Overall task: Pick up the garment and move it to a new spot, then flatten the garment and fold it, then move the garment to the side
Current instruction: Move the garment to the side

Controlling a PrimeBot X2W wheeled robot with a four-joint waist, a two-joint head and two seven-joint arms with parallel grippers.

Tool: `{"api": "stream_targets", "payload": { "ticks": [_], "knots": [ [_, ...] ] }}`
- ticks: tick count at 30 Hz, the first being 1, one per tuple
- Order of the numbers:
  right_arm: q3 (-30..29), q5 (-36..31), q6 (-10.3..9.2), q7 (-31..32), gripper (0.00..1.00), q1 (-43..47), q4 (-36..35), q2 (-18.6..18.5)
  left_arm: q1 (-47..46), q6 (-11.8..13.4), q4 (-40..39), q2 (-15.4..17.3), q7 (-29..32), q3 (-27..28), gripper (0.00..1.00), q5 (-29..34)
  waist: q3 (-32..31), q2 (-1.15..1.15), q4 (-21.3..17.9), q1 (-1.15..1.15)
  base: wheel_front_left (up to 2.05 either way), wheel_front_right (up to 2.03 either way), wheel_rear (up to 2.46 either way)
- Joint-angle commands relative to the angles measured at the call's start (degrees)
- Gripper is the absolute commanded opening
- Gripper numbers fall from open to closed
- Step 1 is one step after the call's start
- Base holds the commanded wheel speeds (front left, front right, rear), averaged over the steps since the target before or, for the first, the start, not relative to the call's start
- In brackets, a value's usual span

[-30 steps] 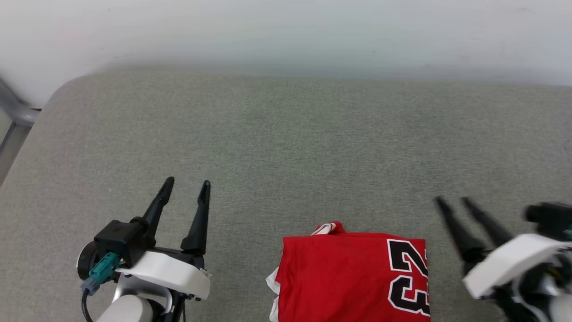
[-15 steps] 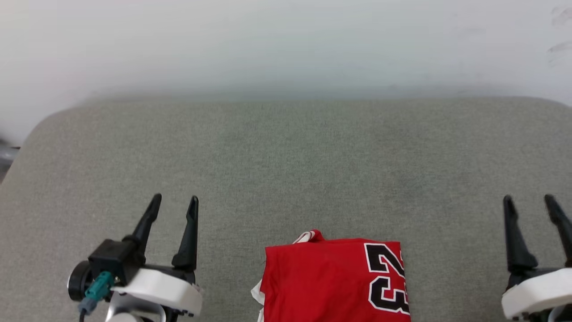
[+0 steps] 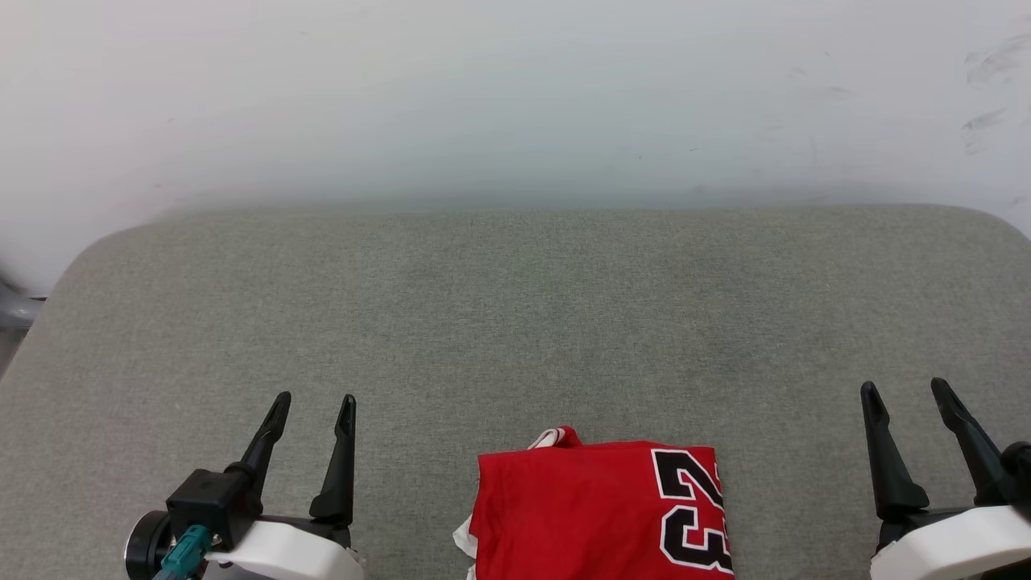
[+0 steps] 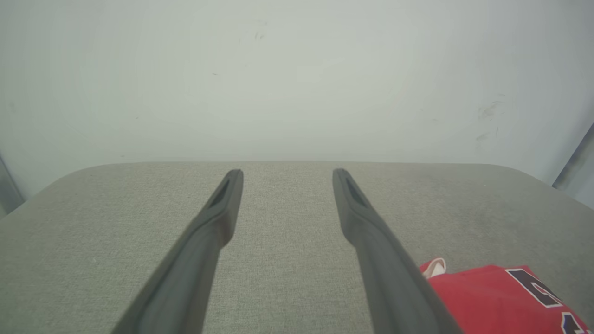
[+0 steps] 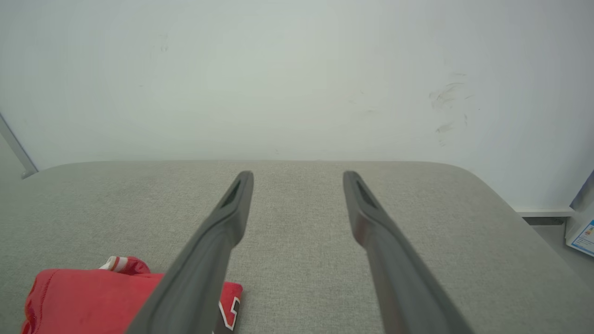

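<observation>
Room lies ahead of me: the grey fabric-covered table [image 3: 515, 322] runs to its rounded far edge under the white wall [image 3: 515, 97]. The folded bright red soft garment with black white-edged numerals [image 3: 580, 507] lies nearest me, between my left gripper [image 3: 314, 400] and right gripper [image 3: 904, 388], touching neither. Both pairs of fingers stand spread, holding nothing.

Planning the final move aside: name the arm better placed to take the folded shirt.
Left, narrowly. The left claw stands open slightly nearer the garment than the open right claw; neither touches it.
</observation>
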Motion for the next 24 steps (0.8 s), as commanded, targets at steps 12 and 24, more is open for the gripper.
{"api": "stream_targets", "payload": {
  "ticks": [12,24],
  "knots": [
    [-2.5,1.3,-0.03,2.3,1.0,0.6,0.4,0.4,-1.4,-1.7,0.9,-1.5,-0.3,1.3,1.0,1.4,0.8,0.0,0.9,0.0,0.0,0.0,0.0],
    [-3.1,15.7,-0.03,17.6,1.0,0.2,9.4,-2.3,-4.6,-4.1,-0.8,-3.7,-0.3,3.1,1.0,3.6,7.9,0.0,3.6,0.0,0.0,0.0,0.0]
  ]
}}
